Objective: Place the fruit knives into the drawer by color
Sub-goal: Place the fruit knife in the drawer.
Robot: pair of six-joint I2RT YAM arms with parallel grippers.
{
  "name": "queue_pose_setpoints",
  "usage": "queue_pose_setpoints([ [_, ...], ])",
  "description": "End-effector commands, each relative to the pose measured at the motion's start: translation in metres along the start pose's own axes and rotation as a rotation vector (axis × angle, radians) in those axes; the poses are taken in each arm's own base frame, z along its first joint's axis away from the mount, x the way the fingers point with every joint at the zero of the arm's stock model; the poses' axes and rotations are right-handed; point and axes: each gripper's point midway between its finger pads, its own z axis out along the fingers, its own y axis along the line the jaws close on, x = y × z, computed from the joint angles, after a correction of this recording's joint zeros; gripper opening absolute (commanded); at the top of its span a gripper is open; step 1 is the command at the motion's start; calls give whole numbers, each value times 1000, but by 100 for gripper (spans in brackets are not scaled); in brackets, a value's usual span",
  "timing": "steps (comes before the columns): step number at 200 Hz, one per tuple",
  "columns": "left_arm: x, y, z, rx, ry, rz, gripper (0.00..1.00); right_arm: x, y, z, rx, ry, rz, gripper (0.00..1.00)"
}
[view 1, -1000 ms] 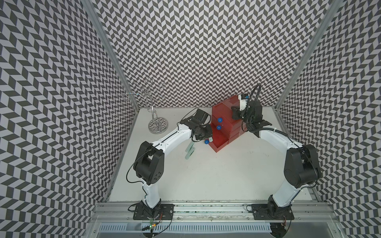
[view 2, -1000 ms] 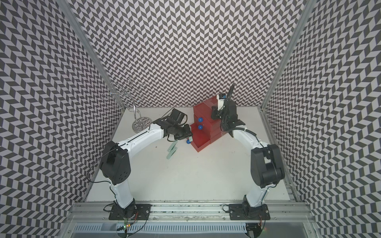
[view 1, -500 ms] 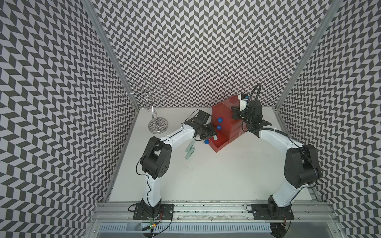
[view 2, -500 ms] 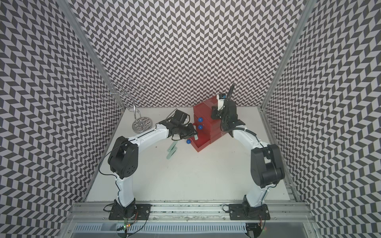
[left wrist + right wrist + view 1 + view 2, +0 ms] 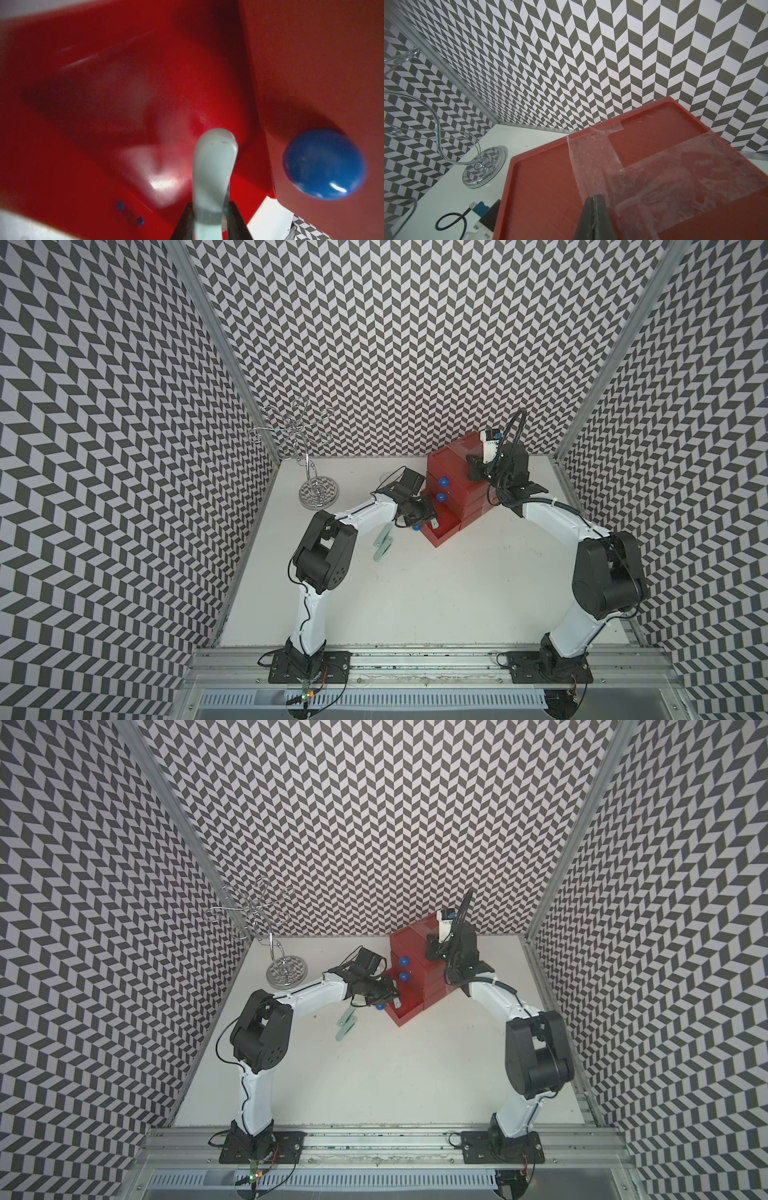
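Observation:
The red drawer [image 5: 457,464] [image 5: 411,946] box stands at the back of the table, with its bottom tray [image 5: 446,526] [image 5: 409,1011] pulled out. My left gripper [image 5: 430,522] [image 5: 395,1003] [image 5: 209,216] is shut on a pale mint fruit knife [image 5: 214,166], which hangs over the open tray beside a blue knob [image 5: 324,164]. Two more mint knives [image 5: 382,543] [image 5: 345,1025] lie on the table left of the tray. On the taped top [image 5: 654,176] of the box rests my right gripper [image 5: 473,472] [image 5: 432,950] [image 5: 594,197], shut and holding nothing.
A chrome wire stand [image 5: 318,491] [image 5: 286,973] [image 5: 483,166] with a round base stands at the back left. Patterned walls close in the back and both sides. White table surface stretches in front of the drawer box.
My left arm has swung its elbow up and to the right, and the gripper with the mint knife has moved over the open bottom tray. The right arm has not moved.

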Motion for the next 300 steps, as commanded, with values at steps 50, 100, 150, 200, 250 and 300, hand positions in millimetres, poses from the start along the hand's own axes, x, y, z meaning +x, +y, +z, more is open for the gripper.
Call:
queue_pose_setpoints([
  [50, -6, 13, 11, -25, -6, -5, 25, 249, -33, -22, 121, 756, 225, 0],
  [100, -9, 11, 10, -24, -12, -2, 38, 249, -33, -22, 120, 755, 225, 0],
  [150, -20, -7, -13, -3, -72, 37, 43, 249, -33, -22, 120, 754, 224, 0],
  [200, -34, -34, -82, -30, -190, 155, 43, 249, -33, -22, 121, 753, 225, 0],
  [250, -14, -20, -138, -154, -202, 329, 47, 248, -33, -22, 121, 753, 225, 0],
  [300, 21, 66, -139, -439, -123, 393, 48, 251, -34, -22, 125, 757, 225, 0],
])
